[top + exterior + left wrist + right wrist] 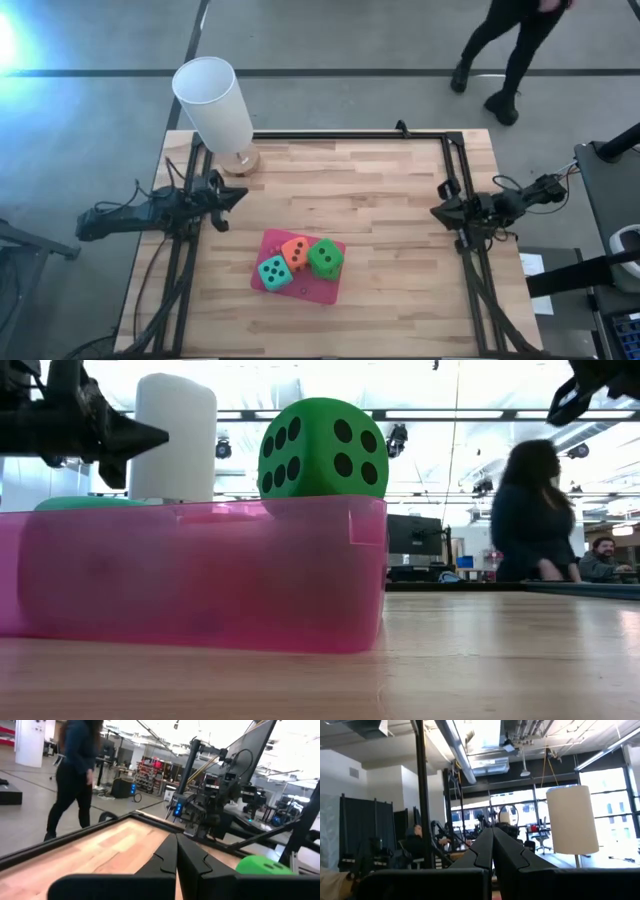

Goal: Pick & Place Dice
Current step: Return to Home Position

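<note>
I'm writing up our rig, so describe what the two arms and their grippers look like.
The left arm and right arm are dark, slim, jointed, with loose black cables. The left gripper and right gripper each end in two matte black wedge-shaped fingers tapering to a point.
</note>
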Robot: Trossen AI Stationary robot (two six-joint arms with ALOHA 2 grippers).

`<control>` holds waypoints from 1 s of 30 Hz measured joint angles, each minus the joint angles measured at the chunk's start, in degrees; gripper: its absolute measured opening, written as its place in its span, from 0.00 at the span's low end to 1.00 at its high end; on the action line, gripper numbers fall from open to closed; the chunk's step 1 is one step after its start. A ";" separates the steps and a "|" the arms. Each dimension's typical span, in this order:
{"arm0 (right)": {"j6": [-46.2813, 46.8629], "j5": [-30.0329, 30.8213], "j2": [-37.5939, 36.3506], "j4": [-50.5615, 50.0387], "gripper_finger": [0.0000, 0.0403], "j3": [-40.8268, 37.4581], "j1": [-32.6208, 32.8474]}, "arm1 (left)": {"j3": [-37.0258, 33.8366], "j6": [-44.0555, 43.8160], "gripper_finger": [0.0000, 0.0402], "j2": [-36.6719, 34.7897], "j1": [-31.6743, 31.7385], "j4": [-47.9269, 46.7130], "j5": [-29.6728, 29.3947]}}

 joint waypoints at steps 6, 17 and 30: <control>-0.10 1.17 0.04 1.09 0.02 -2.54 -0.02 | -2.63 0.03 0.01 0.02 0.01 0.10 -0.28; -8.53 1.15 0.05 -9.31 0.02 -2.52 0.00 | -2.64 3.29 0.01 0.17 0.04 -0.77 -0.20; 2.21 0.86 0.59 -19.93 0.02 -2.50 0.00 | -2.68 3.15 0.01 0.17 0.00 -0.79 -0.18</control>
